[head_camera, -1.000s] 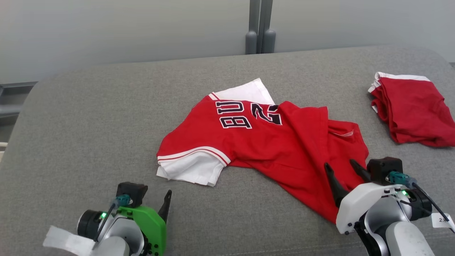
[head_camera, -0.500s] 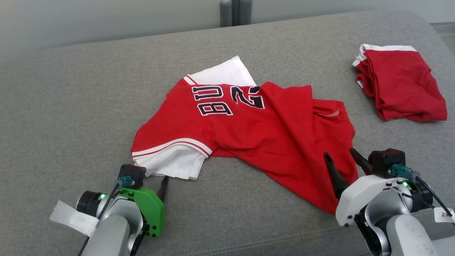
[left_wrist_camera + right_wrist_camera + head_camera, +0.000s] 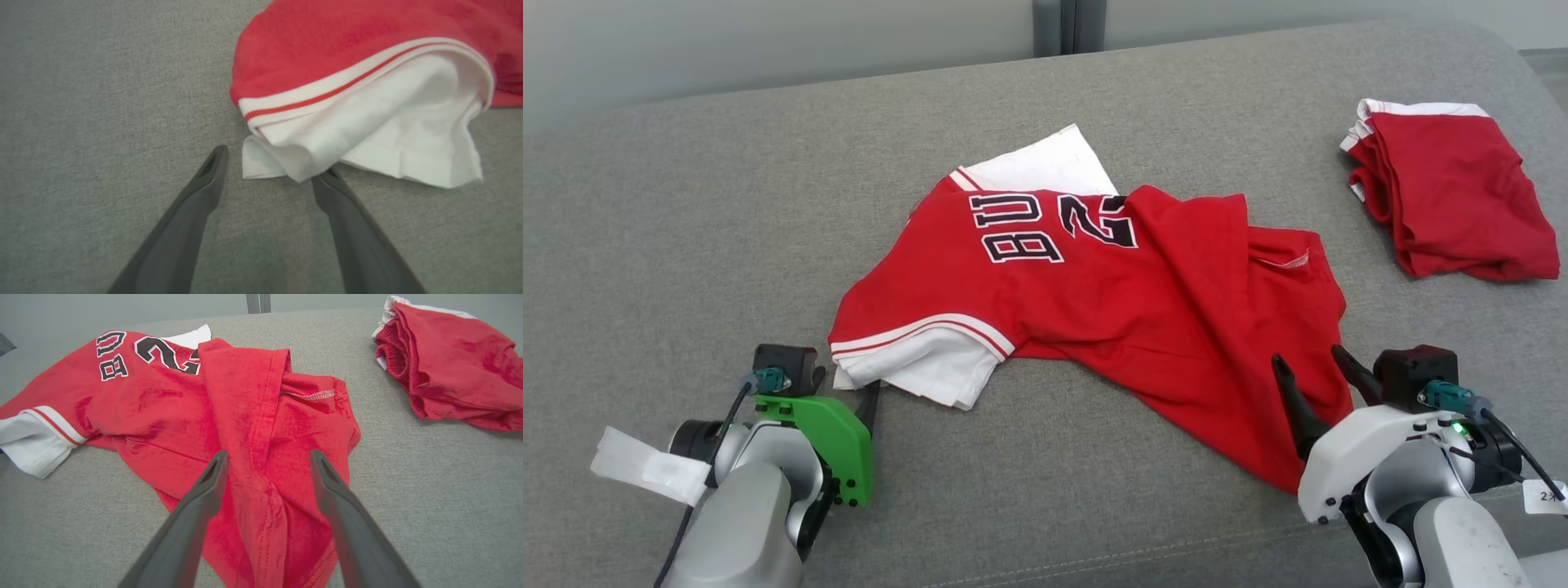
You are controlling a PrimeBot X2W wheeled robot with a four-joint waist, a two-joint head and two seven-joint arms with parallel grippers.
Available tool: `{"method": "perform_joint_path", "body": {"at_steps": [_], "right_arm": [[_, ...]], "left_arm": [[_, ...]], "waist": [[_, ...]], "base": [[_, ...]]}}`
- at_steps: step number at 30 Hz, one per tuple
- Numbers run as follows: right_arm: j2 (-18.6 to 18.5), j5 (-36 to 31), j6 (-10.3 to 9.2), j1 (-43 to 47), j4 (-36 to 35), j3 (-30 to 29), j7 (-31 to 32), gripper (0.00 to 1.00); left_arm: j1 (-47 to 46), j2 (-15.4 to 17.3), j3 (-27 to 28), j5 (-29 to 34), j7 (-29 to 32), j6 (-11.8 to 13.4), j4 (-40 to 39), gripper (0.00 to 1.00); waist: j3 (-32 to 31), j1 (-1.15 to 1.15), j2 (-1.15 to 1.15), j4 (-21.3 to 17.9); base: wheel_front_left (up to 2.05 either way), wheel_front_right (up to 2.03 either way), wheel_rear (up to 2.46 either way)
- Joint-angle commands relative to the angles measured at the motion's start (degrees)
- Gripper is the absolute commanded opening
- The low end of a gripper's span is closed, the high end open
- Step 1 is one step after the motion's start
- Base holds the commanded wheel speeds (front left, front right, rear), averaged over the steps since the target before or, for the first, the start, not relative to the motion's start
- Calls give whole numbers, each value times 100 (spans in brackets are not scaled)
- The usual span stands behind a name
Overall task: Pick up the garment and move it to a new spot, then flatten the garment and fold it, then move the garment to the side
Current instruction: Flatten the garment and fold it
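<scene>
the red garment (image 3: 1094, 302) lay crumpled midway on the grey cushion (image 3: 686, 245), its long axis running across our view: white sleeve (image 3: 931, 371) pointing left, bunched hem (image 3: 286, 522) pointing right and toward us. the left gripper (image 3: 273, 162) stood fingers apart and empty, its tips just at the sleeve's corner, one tip at the cloth's edge. the right gripper (image 3: 1307, 357), likewise spread and empty, hung over the hem folds. black, white-edged lettering (image 3: 1021, 245) read "bu" and "2", a further digit folded under, all lying sideways to us. a white tag (image 3: 1545, 496) on the right arm showed a "2" and a mark we could not read. another folded red garment (image 3: 1454, 196) lay well apart, far right.
</scene>
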Motion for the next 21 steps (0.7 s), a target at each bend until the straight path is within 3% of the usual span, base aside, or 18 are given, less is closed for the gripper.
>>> {"method": "perform_joint_path", "body": {"at_steps": [1, 10, 21], "right_arm": [[-12, -1, -6, 46, 14, -3, 11, 100], [-14, 58, -6, 64, 19, 72, 44, 100], [-12, 31, -6, -38, -16, 112, 72, 100]], "left_arm": [[-54, 26, -40, -87, 87, -19, -75, 100], [174, 232, -152, -653, 538, -30, -967, 100], [255, 242, -192, -717, 770, 118, -1024, 100]], "waist": [[-48, 0, 0, 58], [-139, 0, 0, 195], [27, 0, 0, 152]], "base": [[0, 0, 0], [0, 0, 0], [0, 0, 0]]}}
